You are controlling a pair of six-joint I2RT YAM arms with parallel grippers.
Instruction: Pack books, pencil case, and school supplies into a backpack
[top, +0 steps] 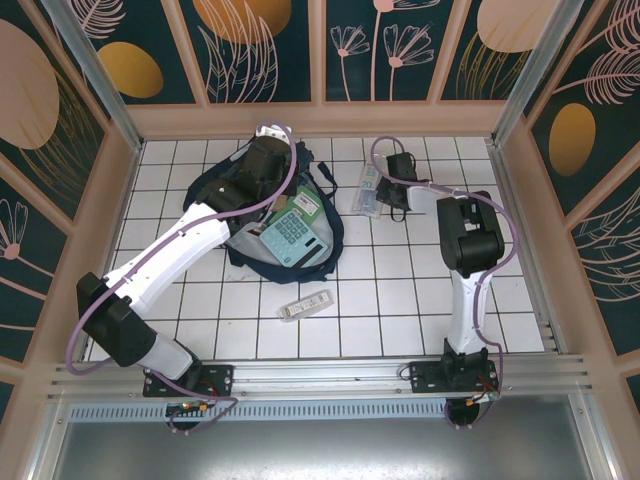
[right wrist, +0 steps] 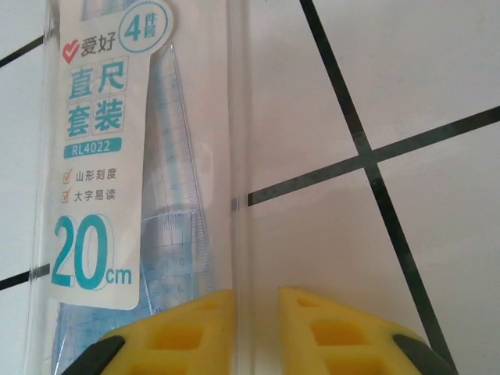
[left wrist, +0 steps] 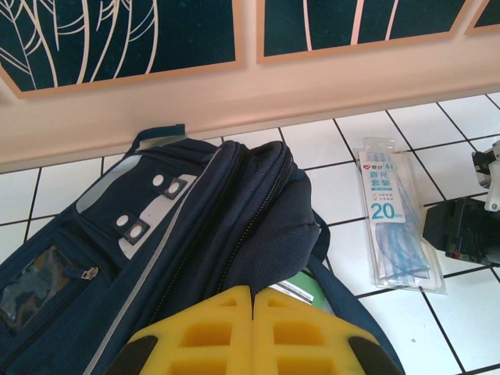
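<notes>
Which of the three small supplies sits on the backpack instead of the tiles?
The mint-green calculator; the clear ruler packet and the slim white-grey bar lie on bare tiles.

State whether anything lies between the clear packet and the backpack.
Nothing visible does: bare white tile separates the clear packet from the backpack; the calculator sits at its opening.

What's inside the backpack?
A calculator and a green book poke out of the backpack's open mouth. Anything deeper is hidden under its fabric.
</notes>
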